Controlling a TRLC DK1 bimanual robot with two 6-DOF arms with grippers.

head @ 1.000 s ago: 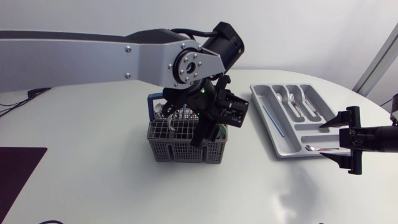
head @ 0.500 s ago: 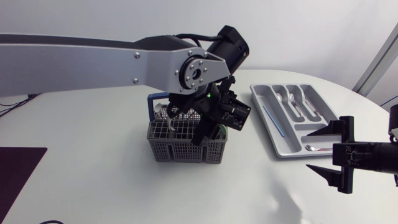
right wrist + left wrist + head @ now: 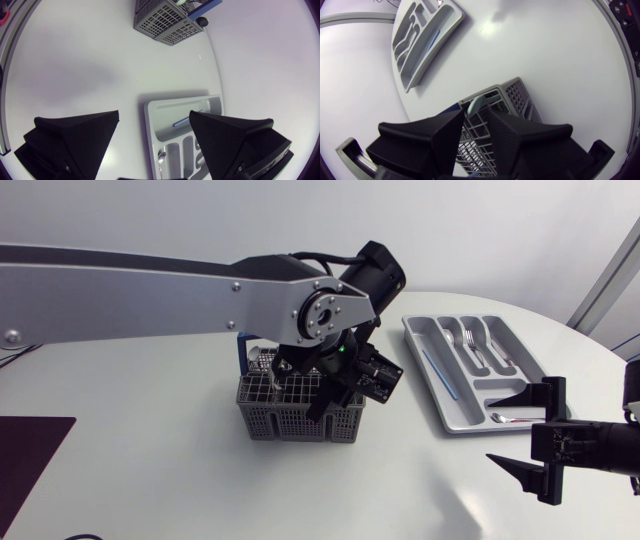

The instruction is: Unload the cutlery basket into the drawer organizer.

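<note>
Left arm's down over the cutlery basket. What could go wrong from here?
Left gripper sits just over the basket, close to its grid walls; it may snag and lift or tip it.
Right gripper, fingers wide open, hovers by the organizer's near corner and could block the drop-off.

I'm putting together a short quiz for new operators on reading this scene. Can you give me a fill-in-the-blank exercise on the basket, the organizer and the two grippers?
1. The cutlery basket has a ___ handle.
2. The left gripper hangs over the ___, not over the drawer organizer.
3. The right gripper, beside the organizer, is ___ and holds nothing.

Missing words: blue; basket; open.
</note>
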